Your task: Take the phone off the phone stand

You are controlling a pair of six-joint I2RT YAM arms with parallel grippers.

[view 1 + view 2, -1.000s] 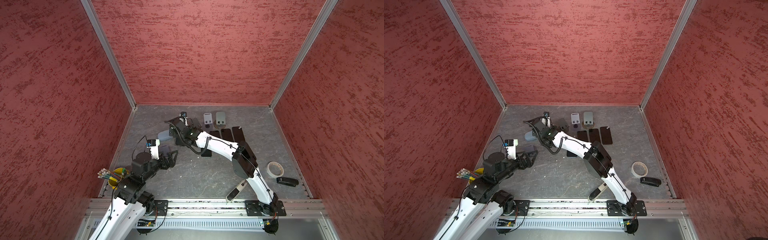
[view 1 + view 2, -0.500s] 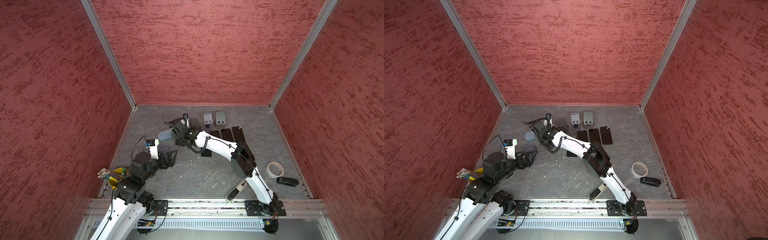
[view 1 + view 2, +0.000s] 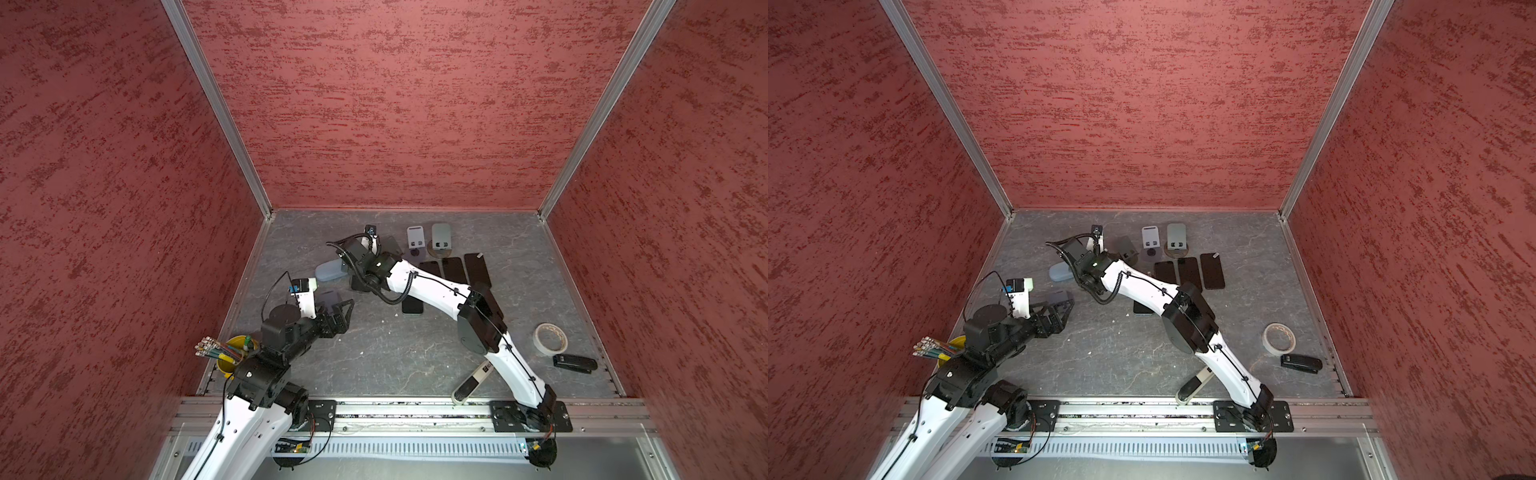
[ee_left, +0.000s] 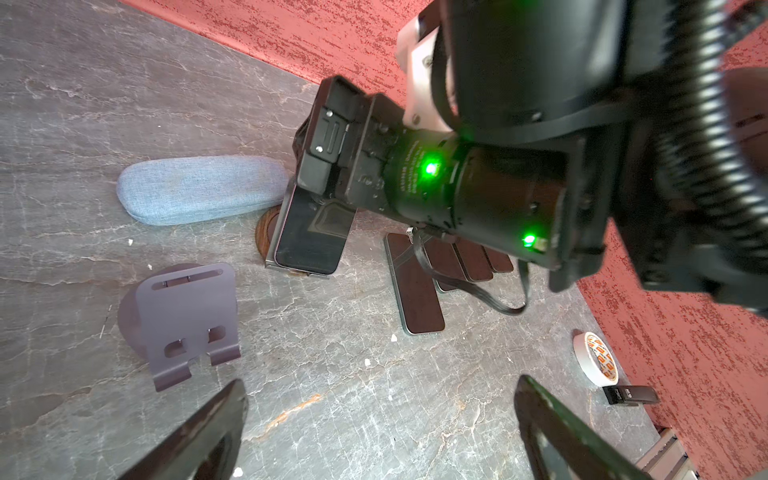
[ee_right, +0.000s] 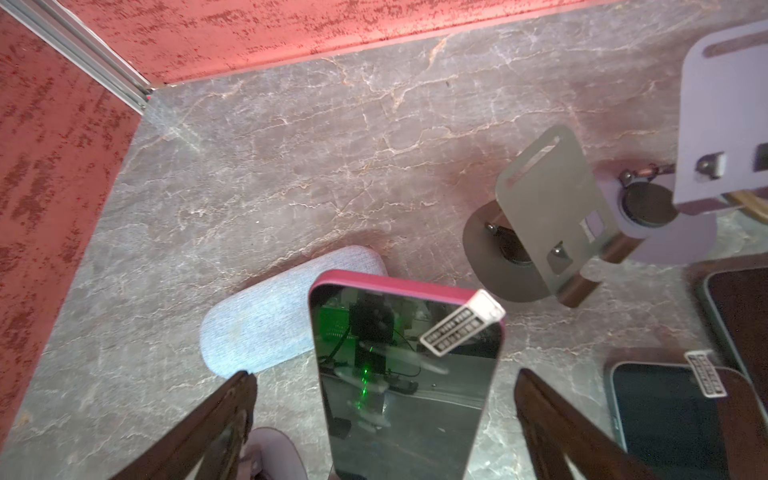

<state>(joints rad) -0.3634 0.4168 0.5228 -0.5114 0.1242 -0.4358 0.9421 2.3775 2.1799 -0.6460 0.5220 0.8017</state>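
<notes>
The phone (image 5: pixel 405 374) leans in its stand (image 4: pixel 262 232), ten o'clock from the table (image 3: pixel 415 361) centre. The right gripper (image 5: pixel 384 376) straddles it, fingers apart; the left gripper (image 4: pixel 381 382) is spread too. Close squarely on its edges, then lift, probably along the lean.

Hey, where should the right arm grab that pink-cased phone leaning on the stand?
Probably grip the phone by its two long edges near the top, coming down from above. It leans back on the stand, top end free, and the open right end effector flanks those edges.
</notes>
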